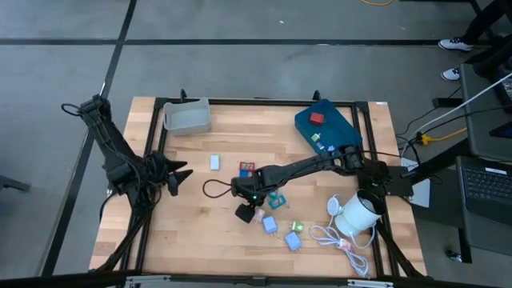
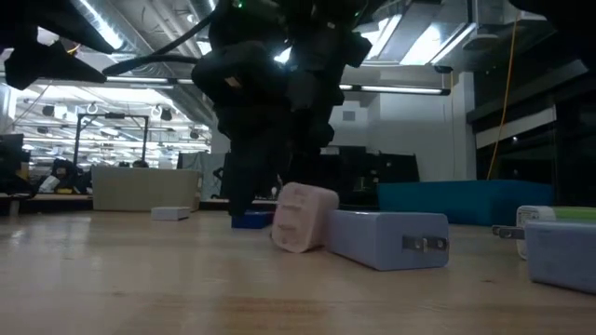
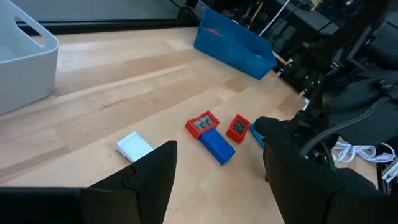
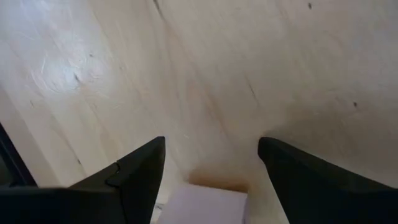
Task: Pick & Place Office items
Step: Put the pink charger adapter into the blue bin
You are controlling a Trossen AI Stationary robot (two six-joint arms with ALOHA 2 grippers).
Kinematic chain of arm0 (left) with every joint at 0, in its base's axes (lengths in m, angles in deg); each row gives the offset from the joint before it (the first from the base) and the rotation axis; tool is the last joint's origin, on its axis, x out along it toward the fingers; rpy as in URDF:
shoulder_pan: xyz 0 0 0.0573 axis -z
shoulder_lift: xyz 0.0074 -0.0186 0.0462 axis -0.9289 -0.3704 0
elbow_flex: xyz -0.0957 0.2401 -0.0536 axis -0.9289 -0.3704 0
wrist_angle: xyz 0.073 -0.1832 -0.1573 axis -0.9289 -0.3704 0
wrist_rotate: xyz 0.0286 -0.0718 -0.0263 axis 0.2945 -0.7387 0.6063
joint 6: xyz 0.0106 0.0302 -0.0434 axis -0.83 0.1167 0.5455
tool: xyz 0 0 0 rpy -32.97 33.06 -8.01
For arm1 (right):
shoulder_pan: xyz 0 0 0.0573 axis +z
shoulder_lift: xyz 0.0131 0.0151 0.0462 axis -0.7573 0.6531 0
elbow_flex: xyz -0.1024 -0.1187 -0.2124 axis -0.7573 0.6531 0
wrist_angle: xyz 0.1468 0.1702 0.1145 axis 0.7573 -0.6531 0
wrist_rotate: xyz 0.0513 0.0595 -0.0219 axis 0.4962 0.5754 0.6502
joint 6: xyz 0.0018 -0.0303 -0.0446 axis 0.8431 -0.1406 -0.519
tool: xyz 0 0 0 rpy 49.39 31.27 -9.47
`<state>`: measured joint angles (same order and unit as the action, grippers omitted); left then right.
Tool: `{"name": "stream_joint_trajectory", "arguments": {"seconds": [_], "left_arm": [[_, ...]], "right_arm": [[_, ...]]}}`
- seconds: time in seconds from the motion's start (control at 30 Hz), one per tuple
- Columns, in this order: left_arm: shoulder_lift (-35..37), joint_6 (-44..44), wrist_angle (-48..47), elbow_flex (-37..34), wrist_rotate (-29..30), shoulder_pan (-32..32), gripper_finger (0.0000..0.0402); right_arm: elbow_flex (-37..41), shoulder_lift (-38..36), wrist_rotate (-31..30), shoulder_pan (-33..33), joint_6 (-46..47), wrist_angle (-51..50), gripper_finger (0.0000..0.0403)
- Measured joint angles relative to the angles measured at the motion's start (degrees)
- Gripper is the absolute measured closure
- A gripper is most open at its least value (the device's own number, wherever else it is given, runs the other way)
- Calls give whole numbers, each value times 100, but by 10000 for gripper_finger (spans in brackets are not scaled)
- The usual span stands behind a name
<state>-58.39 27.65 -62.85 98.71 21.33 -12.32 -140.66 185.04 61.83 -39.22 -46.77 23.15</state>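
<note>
Small office items lie scattered on the wooden table: a light blue piece (image 1: 214,162), red pieces (image 1: 246,168), a teal one (image 1: 277,200), a grey-blue adapter (image 1: 270,226), and green and blue ones (image 1: 294,234). My right gripper (image 1: 244,213) reaches to the table's middle and points down, open. A pale pink block (image 4: 205,202) shows between its fingers. In the low view this block (image 2: 303,216) rests tilted on the table beside the adapter (image 2: 386,238). My left gripper (image 1: 182,176) waits open at the left. My right gripper (image 4: 211,146) comes from above with one finger on either side of the pale pink block's end (image 4: 199,193). Whether a finger touches the block I cannot tell. The block rests on the table.
A blue tray (image 1: 324,128) with a red piece (image 1: 318,118) sits at the far right, and a grey tray (image 1: 188,116) at the far left. A white round object (image 1: 356,214) with its coiled cable (image 1: 340,240) lies near the right edge. Bare wood lies at the near left.
</note>
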Motion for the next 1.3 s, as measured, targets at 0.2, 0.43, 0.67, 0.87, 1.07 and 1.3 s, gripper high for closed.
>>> {"name": "stream_joint_trajectory", "arguments": {"seconds": [0.2,0.43,0.67,0.87,1.07,1.3], "left_arm": [[88,-6,-51,0,50,0,167],[88,-4,-115,0,94,0,167],[88,90,-125,2,188,-4,167],[86,85,-145,2,154,-28,167],[86,85,-148,2,144,-193,167],[86,45,-149,2,-50,-386,167]], "right_arm": [[-15,-2,-30,-159,-24,119,126],[-468,7,-243,-507,-700,575,126],[-1189,4,-236,-760,-1831,70,126],[-1694,0,-598,-568,-4643,-1393,126],[-1720,9,-629,-267,-6594,-1565,126],[-1709,39,-510,66,-7261,-1273,126]]}}
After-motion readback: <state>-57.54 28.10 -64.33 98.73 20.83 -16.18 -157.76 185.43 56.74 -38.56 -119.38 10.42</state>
